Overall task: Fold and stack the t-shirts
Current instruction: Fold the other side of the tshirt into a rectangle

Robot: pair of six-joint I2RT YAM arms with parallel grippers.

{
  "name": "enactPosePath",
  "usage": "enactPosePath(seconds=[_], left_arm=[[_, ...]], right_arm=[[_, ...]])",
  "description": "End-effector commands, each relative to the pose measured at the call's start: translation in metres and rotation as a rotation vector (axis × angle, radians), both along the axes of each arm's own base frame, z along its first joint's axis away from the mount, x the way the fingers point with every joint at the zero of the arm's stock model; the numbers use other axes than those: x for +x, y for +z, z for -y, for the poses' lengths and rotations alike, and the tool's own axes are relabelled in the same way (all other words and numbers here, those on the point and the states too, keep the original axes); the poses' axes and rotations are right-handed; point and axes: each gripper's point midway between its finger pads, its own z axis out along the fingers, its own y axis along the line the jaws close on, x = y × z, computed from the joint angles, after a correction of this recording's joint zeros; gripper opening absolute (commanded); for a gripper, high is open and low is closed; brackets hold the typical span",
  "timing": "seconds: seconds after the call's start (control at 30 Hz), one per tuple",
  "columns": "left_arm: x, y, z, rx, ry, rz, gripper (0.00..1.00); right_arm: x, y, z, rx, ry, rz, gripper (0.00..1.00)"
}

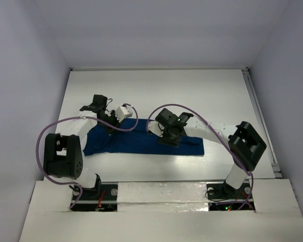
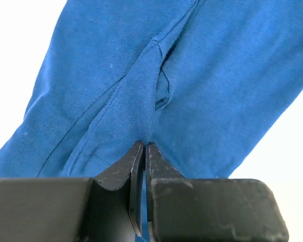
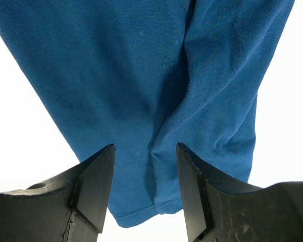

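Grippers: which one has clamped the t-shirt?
The left gripper: shut on a pinched ridge of the t-shirt. The right gripper stands open over it.

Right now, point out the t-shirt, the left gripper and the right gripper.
t-shirt [image 1: 135,143]: top view, bare middle cloth.
left gripper [image 2: 144,147]: left wrist view, between fingertips shut on cloth.
right gripper [image 3: 145,149]: right wrist view, between open fingertips.

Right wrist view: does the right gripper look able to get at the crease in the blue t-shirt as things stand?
Probably yes: the right gripper is open, its jaws standing either side of the crease in the t-shirt, with nothing else between them.
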Motion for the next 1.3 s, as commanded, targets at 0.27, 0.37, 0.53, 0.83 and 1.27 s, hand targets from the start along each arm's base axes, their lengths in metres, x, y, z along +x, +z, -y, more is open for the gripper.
enactPosePath(seconds=[0.27,0.37,0.53,0.83,1.27], left_arm=[[-0.028,0.026,-0.002,0.006,-0.080,-0.005,0.00],[-0.040,0.017,-0.011,0.054,-0.088,-0.032,0.00],[-0.060,0.002,-0.025,0.127,-0.111,-0.083,0.00],[-0.081,-0.019,-0.026,0.125,-0.141,-0.164,0.00],[-0.069,-0.020,-0.016,0.091,-0.143,-0.166,0.00]], right_arm=[[0.008,0.009,-0.006,0.040,-0.016,0.041,0.57],[0.009,0.010,-0.005,0.037,-0.017,0.047,0.57],[0.015,0.013,0.002,0.017,-0.032,0.074,0.58],[0.044,0.010,0.031,-0.101,-0.105,0.203,0.63],[0.028,0.012,0.072,-0.172,-0.120,0.098,0.64]])
